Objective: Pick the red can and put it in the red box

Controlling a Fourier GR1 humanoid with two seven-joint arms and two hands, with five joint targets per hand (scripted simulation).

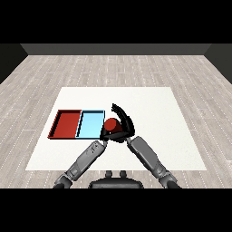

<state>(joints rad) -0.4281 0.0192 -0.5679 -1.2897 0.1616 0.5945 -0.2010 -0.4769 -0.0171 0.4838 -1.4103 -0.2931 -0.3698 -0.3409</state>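
Beside the light blue tray [91, 125], the right robot hand [123, 121] curls round the round red can [111, 124]; the left robot hand's [103, 134] fingers can't be made out.

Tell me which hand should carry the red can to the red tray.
The left hand. The right one is now curled around the red can, just right of the light blue tray. The left hand sits low beside the can. The red tray lies left of the blue one.

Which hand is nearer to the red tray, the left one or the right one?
Left. The left hand lies below the light blue tray, nearer the red tray. The right hand curls round the red can, farther right.
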